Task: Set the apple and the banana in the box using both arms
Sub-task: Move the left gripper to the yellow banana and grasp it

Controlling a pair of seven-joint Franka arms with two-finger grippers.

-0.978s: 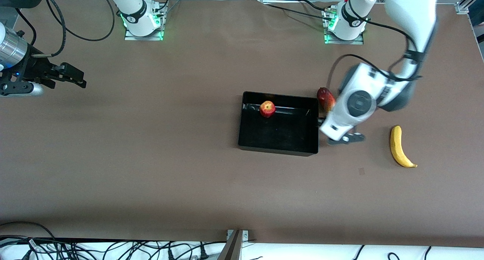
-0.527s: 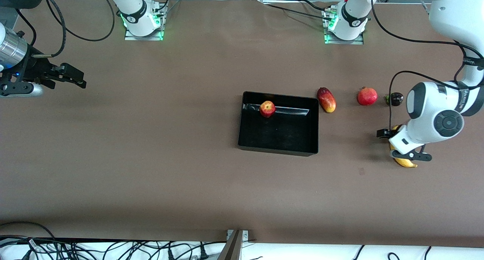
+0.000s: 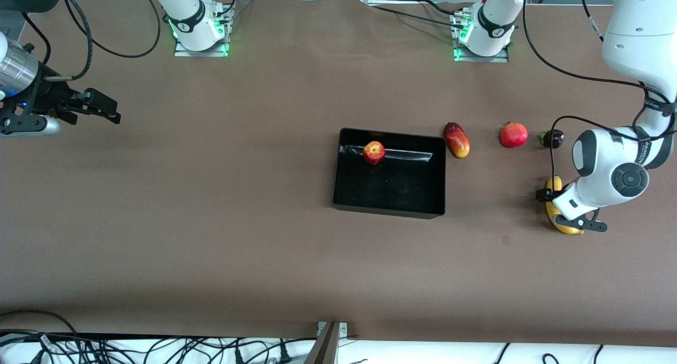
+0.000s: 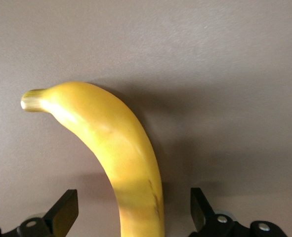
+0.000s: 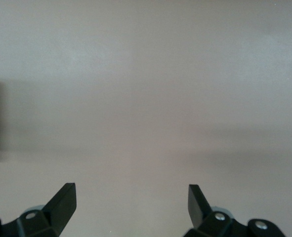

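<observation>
The red, yellow-streaked apple [image 3: 374,152] lies in the black box [image 3: 389,211], against the wall farther from the front camera. The yellow banana [image 3: 554,186] lies on the table toward the left arm's end. My left gripper [image 3: 567,211] is open and low over the banana's middle, one finger on each side with a gap at both. In the left wrist view the banana [image 4: 121,148] runs between the open fingers [image 4: 66,205] of the left gripper [image 4: 132,202]. My right gripper [image 3: 100,109] waits open and empty at the right arm's end; the right wrist view shows it [image 5: 132,205] over bare table.
An elongated red-yellow fruit [image 3: 456,139] lies just beside the box. A round red fruit with a crown tip [image 3: 513,135] and a small dark fruit [image 3: 552,138] lie in a row toward the left arm's end, farther from the front camera than the banana.
My left arm has swung from beside the box to the banana and settled its open gripper over it. The right arm, apple and banana have not moved.
</observation>
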